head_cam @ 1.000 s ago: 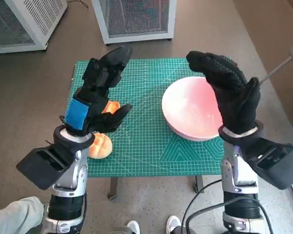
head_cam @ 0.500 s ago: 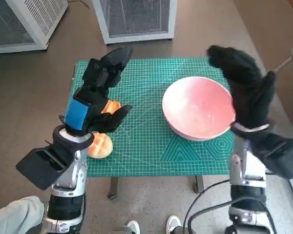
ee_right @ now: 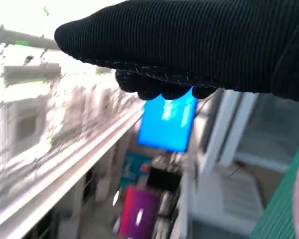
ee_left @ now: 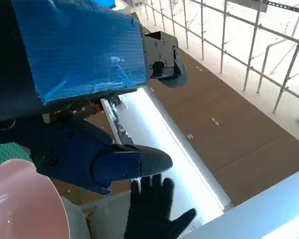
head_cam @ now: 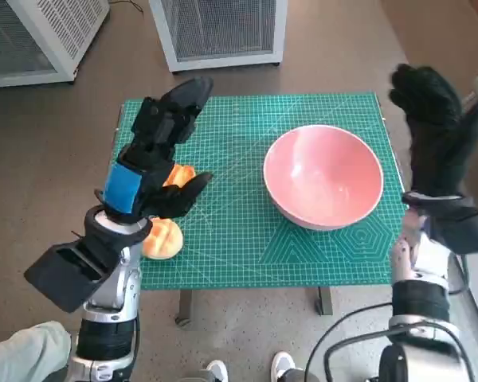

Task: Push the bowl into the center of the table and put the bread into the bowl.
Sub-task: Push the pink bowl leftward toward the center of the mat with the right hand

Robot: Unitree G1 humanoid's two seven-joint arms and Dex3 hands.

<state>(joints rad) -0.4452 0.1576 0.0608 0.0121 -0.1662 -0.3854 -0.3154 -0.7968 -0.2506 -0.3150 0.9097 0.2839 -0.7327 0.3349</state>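
Fingers of the left hand (head_cam: 147, 163) are spread and reach forward over the left part of the table; blue tape covers its back; it holds nothing and stands raised above the mat, over the bread; in the left wrist view the same hand (ee_left: 79, 99) fills the upper part, its dark thumb stretched out free of any object; beneath and behind that hand, in the head view, lie two pieces of bread; one piece (head_cam: 164, 238) sits near the front left edge of the mat, partly hidden by the wrist; the other piece (head_cam: 180, 174) shows as an orange patch between the thumb and the palm, mostly covered, and I cannot tell whether the hand touches it; the right hand (head_cam: 436, 135), in its black knitted glove, is raised at the right edge of the table, fingers extended and apart, grasping nothing; it stands just beside the bowl's right side, apart from the rim; the left wrist view shows this glove (ee_left: 157, 211) with fingers splayed beside the bowl (ee_left: 22, 204); the right wrist view shows the glove (ee_right: 199, 42) as a dark band, with a blurred room behind; the bowl (head_cam: 323, 177), pink and with nothing in it, sits upright on the right half of the green cutting mat (head_cam: 239, 231), which covers the small table; two white perforated cabinets (head_cam: 219, 32) stand on the brown floor beyond the table; shoes of a person (head_cam: 285, 368) show at the near edge.
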